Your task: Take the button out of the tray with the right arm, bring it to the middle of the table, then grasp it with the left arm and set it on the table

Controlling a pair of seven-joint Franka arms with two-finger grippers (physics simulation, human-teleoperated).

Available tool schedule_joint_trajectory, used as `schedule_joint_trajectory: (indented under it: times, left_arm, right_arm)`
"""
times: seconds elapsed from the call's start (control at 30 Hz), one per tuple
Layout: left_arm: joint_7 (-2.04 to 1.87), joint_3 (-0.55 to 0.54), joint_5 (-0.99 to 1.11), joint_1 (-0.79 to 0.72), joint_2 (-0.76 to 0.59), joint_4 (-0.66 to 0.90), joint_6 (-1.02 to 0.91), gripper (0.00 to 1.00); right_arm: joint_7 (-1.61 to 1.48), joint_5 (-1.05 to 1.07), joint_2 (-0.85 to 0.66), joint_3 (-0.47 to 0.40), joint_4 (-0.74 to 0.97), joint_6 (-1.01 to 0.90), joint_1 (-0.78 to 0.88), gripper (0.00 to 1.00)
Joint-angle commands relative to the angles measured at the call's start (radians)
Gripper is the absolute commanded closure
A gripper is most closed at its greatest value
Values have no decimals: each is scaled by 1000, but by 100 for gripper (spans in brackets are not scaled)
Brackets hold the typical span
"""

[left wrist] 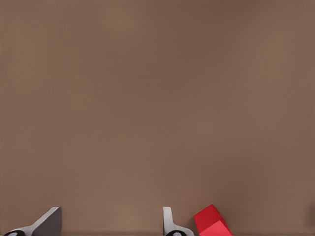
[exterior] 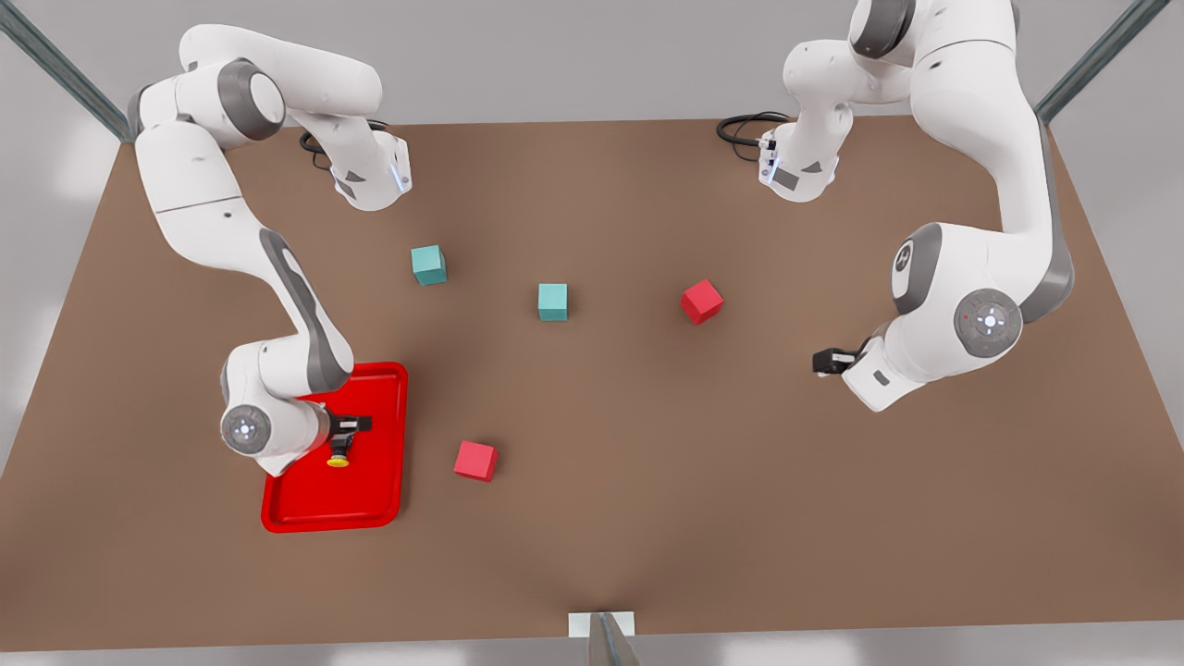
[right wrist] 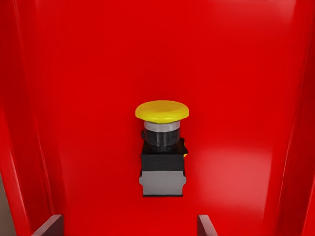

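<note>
Plain brown desk (exterior: 647, 481) here. The red tray (exterior: 379, 499) sits flat on it; one red cube (exterior: 475, 461) is just beside the tray, while two teal cubes (exterior: 428, 265) (exterior: 552, 302) and another red cube (exterior: 702, 302) lie farther from it.

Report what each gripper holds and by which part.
Nothing is held. The right gripper, open, is over the button in the tray. The left gripper waits, open, over the table.
</note>
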Motion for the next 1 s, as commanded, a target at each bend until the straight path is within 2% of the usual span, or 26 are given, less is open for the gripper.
schedule_joint_trajectory:
  times: [0.0, 0.53, 0.57, 0.83, 0.87, 0.97]
  left_arm:
    - [-22, 0, 0, 0, 2, 3, 3, 0]
    - [-22, -1, 0, -9, 18, 4, 18, 0]
    - [-22, 0, 0, -9, 16, 4, 18, 0]
    - [-22, 0, 2, -12, 14, 4, 16, 0]
    - [-22, 0, 2, -14, 14, 4, 16, 0]
    - [-22, 0, 2, -14, 16, 3, 18, 0]
  right_arm:
    - [8, -54, 5, 5, -10, 108, -2, 0]
    - [13, -94, 82, 28, -13, 141, -44, 0]
    - [24, -94, 82, 29, -13, 141, -45, 8]
    - [28, -99, 91, 29, -7, 154, -53, 7]
    - [27, -100, 93, 49, -9, 155, -68, 7]
    - [28, -114, 94, 57, -10, 153, -76, 14]
